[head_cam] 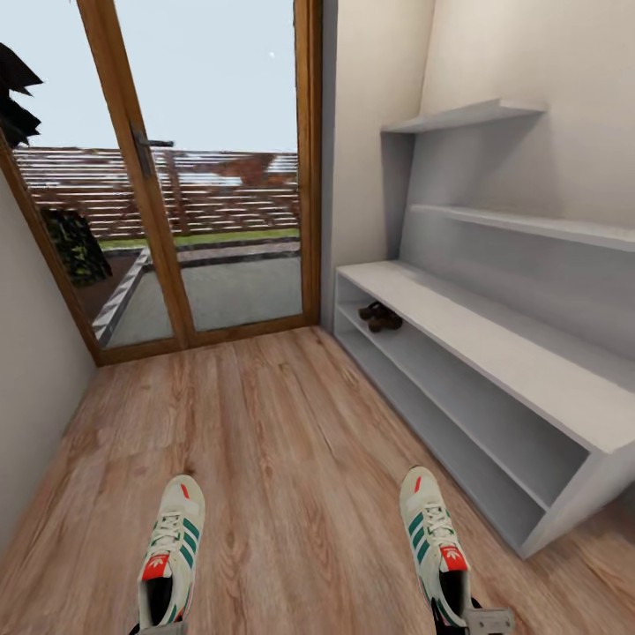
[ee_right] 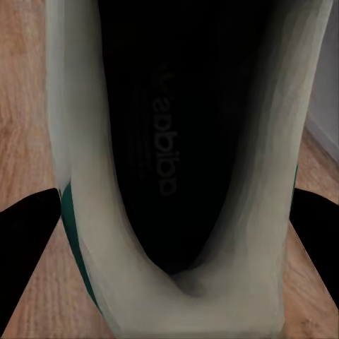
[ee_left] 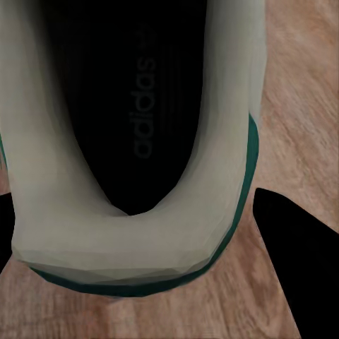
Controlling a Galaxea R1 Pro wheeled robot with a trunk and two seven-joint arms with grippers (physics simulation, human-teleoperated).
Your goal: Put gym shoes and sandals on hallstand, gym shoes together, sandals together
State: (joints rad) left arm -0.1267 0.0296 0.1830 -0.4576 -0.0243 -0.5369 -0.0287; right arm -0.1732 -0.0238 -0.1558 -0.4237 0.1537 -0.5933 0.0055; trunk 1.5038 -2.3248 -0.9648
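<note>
Your left end effector (ee_left: 152,247) grips the heel of the left gym shoe (head_cam: 170,554); the right end effector (ee_right: 176,254) clamps the right gym shoe (head_cam: 433,544). Both shoes are white with green stripes and red tongue labels, over the corridor floor (head_cam: 282,441). Their heels are cut off in the head view. The sandals (head_cam: 379,317) sit dark and small on the hallstand (head_cam: 494,353) shelf just under the bench top.

Gym shoe (ee_left: 134,233) heel between dark gripper fingers (ee_left: 289,247), over wood floor (ee_left: 304,92).
</note>
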